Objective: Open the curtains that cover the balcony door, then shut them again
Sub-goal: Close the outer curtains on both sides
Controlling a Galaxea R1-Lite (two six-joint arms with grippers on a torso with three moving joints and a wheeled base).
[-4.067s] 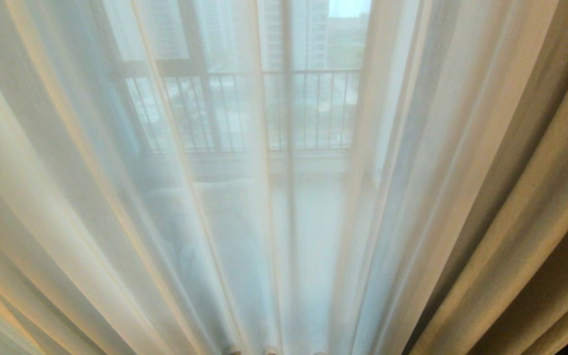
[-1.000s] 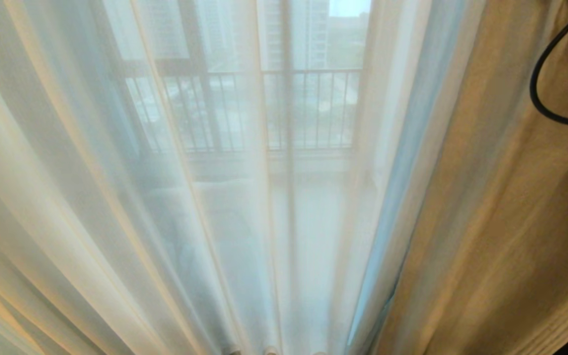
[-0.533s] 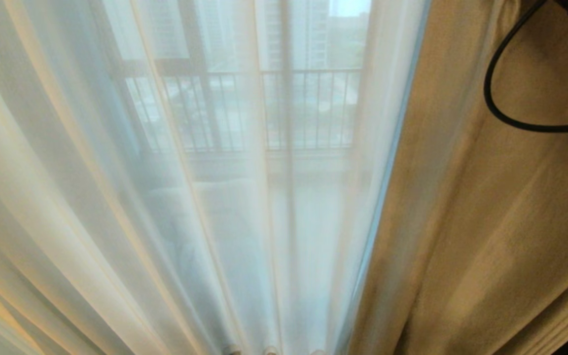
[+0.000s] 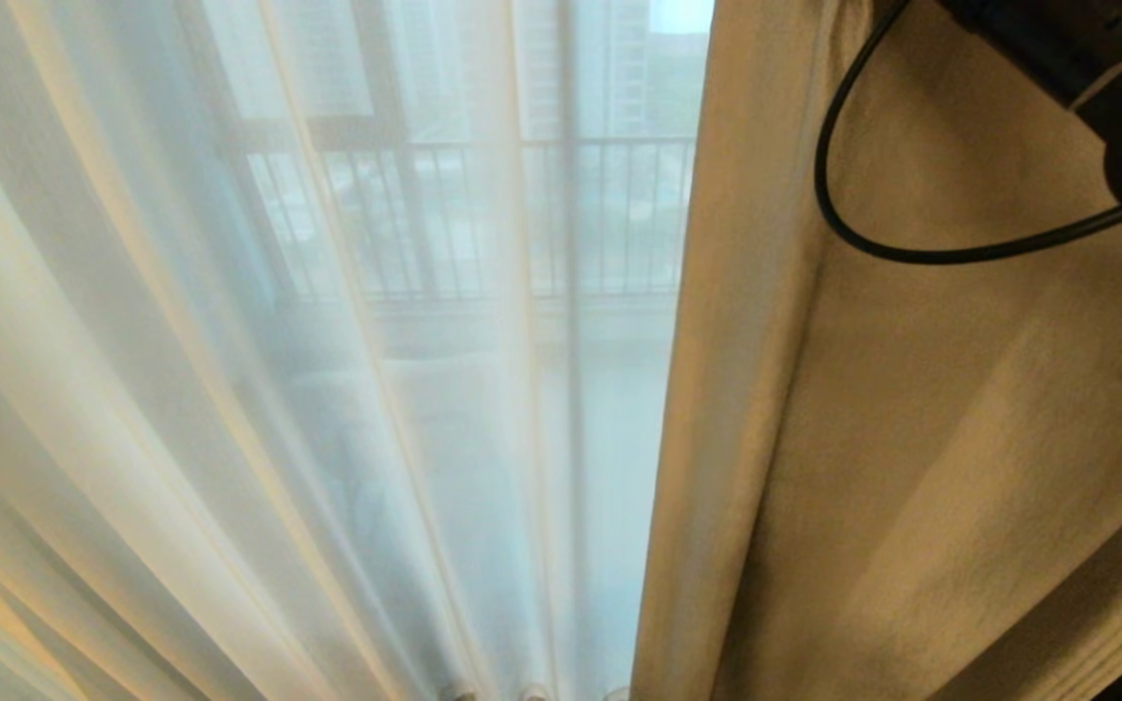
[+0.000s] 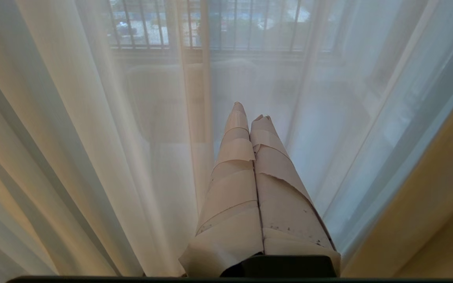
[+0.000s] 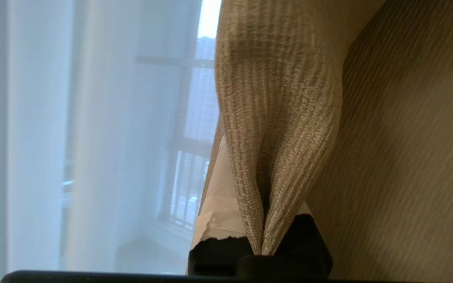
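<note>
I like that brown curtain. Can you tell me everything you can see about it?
The beige curtain is thick, woven cloth with a ribbed weave, too dense to see through. It hangs on the right of the head view, with its edge running top to bottom beside the thin white sheers. The right gripper is shut on a pinched fold of it, so the cloth bunches there. A black cable loops in front of it.

Tape-wrapped left claw (beige, seemingly paper), black cable
</note>
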